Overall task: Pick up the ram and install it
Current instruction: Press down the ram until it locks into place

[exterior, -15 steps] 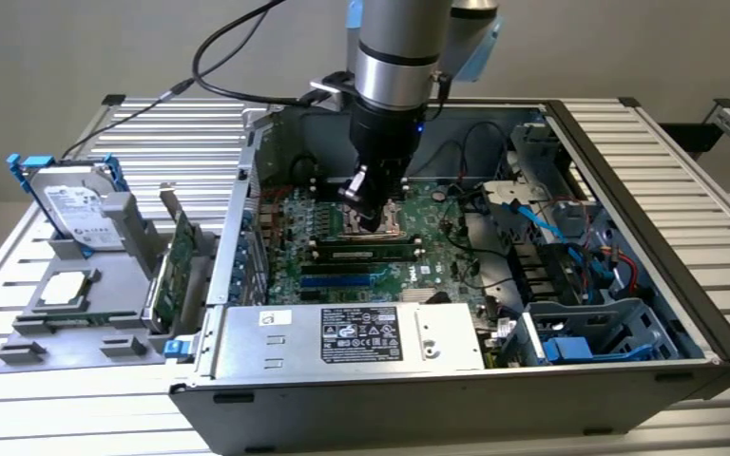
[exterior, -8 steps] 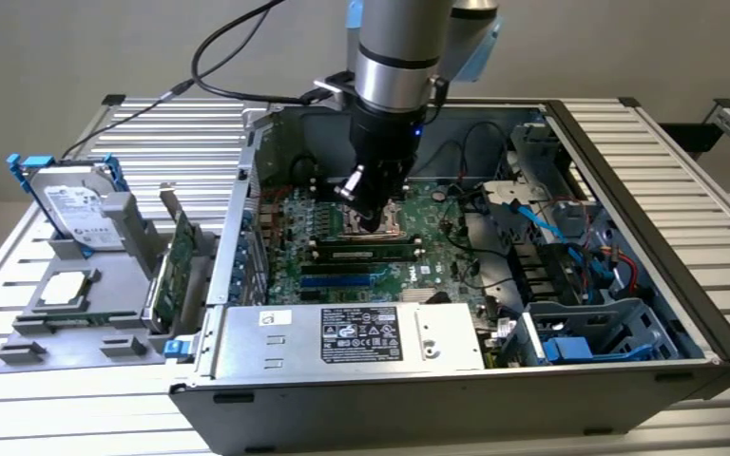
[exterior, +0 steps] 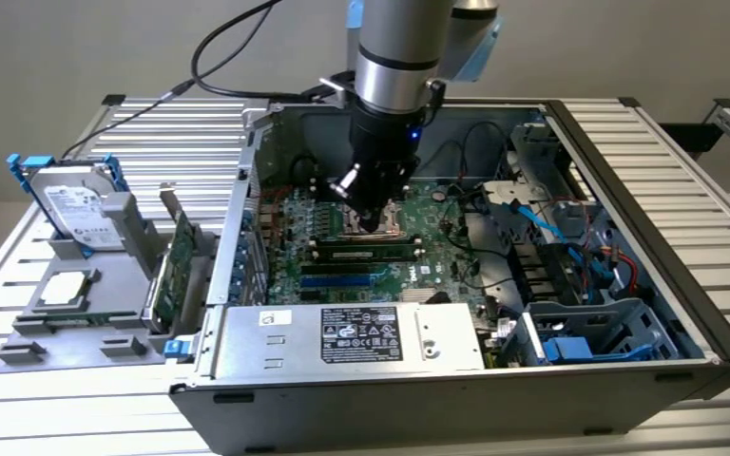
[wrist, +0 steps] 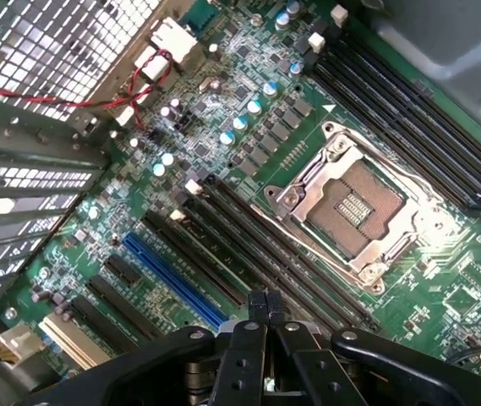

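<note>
This is a robotics lab or test bench set up for computer assembly. An open PC case [exterior: 467, 380] lies on a worktop [exterior: 149, 123] of ribbed aluminium rails against a plain grey wall. A robot arm [exterior: 397, 57] with trailing cables reaches into the case, its gripper [exterior: 368, 204] just above the motherboard [wrist: 248, 144] with its empty CPU socket [wrist: 363, 207]. Well away from the gripper, outside the case, a grey fixture [exterior: 67, 328] holds a hard drive [exterior: 76, 209] and an expansion card [exterior: 178, 261] upright.
</note>
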`<action>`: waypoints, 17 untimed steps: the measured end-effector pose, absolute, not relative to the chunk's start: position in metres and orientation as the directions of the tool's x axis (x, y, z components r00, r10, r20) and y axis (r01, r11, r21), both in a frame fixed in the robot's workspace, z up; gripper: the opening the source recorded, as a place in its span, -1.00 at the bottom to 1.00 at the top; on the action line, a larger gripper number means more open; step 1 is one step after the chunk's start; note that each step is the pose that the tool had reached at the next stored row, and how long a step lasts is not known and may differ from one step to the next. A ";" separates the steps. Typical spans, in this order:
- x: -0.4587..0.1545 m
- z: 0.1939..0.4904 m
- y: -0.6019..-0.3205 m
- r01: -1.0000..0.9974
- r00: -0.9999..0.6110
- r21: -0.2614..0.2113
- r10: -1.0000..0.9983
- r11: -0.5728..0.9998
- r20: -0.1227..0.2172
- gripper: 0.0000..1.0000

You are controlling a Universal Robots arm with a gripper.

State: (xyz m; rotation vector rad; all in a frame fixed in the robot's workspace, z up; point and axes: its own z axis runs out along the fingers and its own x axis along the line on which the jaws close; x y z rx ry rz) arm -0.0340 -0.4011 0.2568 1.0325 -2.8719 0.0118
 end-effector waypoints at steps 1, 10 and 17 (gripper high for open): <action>-0.034 0.257 -0.401 -0.625 -0.776 0.023 -0.624 0.780 0.087 -0.79; -0.034 0.256 -0.401 -0.533 -0.842 0.017 -0.532 0.846 0.089 -0.79; -0.034 0.256 -0.401 -0.489 -0.869 0.009 -0.488 0.872 0.088 -0.79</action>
